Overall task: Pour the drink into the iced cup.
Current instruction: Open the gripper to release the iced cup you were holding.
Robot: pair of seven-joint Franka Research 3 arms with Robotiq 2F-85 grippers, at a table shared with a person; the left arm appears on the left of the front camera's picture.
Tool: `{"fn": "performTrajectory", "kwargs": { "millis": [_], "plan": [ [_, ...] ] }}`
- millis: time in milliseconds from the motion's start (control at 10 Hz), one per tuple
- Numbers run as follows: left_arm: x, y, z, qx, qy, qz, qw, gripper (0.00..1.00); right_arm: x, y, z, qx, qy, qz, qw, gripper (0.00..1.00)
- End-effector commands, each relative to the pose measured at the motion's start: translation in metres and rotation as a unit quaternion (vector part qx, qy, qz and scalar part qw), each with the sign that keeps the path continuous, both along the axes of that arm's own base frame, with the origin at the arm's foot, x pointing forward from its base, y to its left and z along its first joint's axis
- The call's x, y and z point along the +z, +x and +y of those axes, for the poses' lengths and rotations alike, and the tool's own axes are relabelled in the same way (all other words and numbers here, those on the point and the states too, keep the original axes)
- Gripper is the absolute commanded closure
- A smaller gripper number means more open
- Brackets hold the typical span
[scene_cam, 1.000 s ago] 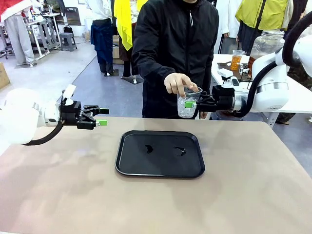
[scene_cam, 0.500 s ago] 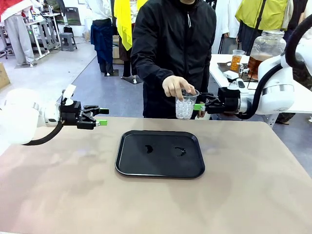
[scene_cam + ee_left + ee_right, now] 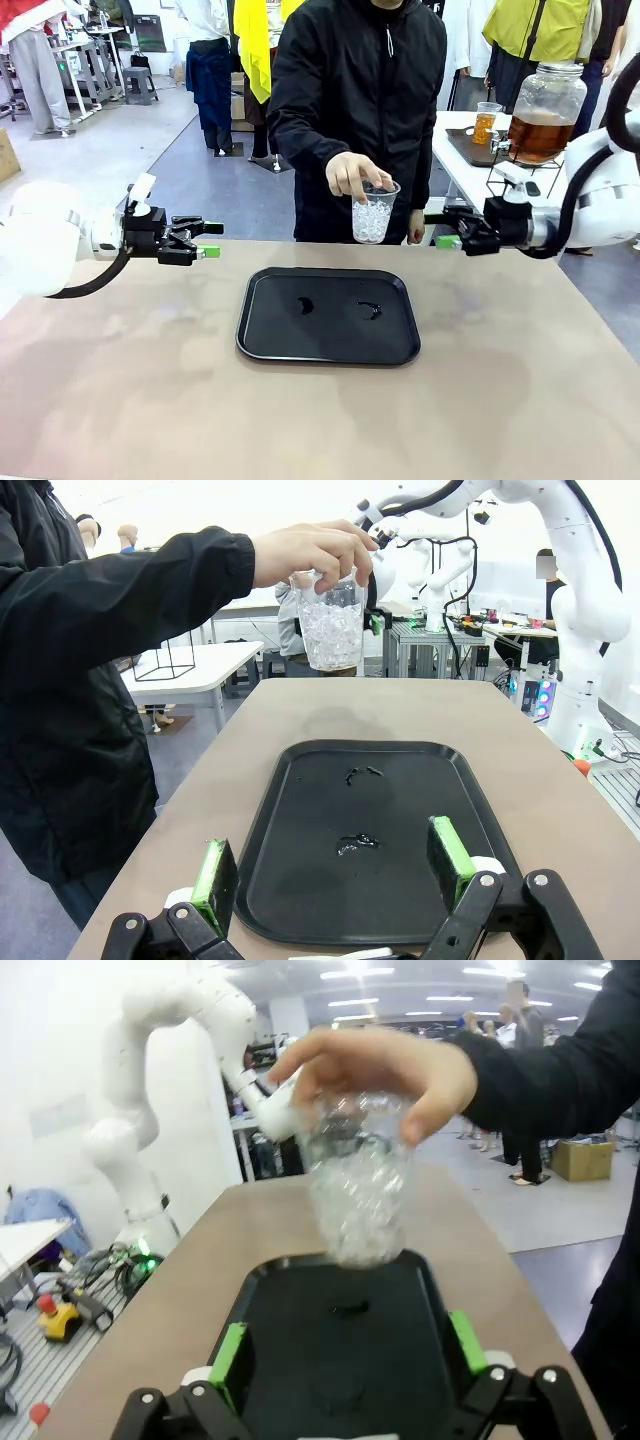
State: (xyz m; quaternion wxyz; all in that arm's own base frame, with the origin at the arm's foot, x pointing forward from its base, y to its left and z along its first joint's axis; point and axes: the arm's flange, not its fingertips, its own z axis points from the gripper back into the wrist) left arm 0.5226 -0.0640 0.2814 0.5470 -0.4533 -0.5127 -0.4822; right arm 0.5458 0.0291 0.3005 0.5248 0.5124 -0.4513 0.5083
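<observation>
A person's hand (image 3: pixel 352 175) holds the iced cup (image 3: pixel 372 215), a clear plastic cup of ice, by its rim above the table's far edge. My right gripper (image 3: pixel 440 229) stands open just right of the cup, apart from it. In the right wrist view the cup (image 3: pixel 362 1195) hangs ahead of my open right gripper (image 3: pixel 345 1355). At the table's left, my left gripper (image 3: pixel 213 240) is open and holds nothing; the left wrist view has the cup (image 3: pixel 332 625) far beyond my left gripper (image 3: pixel 332 870). The drink (image 3: pixel 541 135) is amber in a glass dispenser jar on a side table at back right.
A black tray (image 3: pixel 330 340) with small dark smudges lies at the table's middle, below the cup. A small cup of orange liquid (image 3: pixel 486 124) stands beside the dispenser. The person in a black jacket (image 3: pixel 360 90) stands at the far side.
My right gripper has opened, let go of the iced cup and drawn back to the right. The person's hand keeps the cup, shifted slightly left. The left arm has not moved.
</observation>
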Motion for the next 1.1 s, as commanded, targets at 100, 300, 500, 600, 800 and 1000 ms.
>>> {"fn": "performTrajectory", "kwargs": {
  "millis": [100,300,500,600,800,1000],
  "plan": [
    [0.003,0.001,-0.001,0.002,0.002,0.005,1.0,0.0,-0.019,-0.009,-0.028,0.018,0.017,-0.02,0.999,0.0],
    [0.003,0.001,-0.001,0.002,0.002,0.005,1.0,0.0,-0.025,-0.014,-0.039,0.003,0.038,-0.032,0.999,0.0],
    [0.003,0.001,-0.001,0.002,0.002,0.005,1.0,0.0,-0.029,-0.017,-0.041,-0.021,0.034,-0.044,0.998,0.0],
    [0.003,0.001,-0.001,0.002,0.002,0.005,1.0,0.0,-0.027,-0.013,-0.043,0.002,0.025,-0.018,1.0,0.0],
    [0.003,0.001,-0.001,0.002,0.002,0.005,1.0,0.0,-0.027,-0.013,-0.043,0.002,0.025,-0.018,1.0,0.0],
    [0.003,0.001,-0.001,0.002,0.002,0.005,1.0,0.0,-0.027,-0.013,-0.043,0.002,0.025,-0.018,1.0,0.0]
  ]
}}
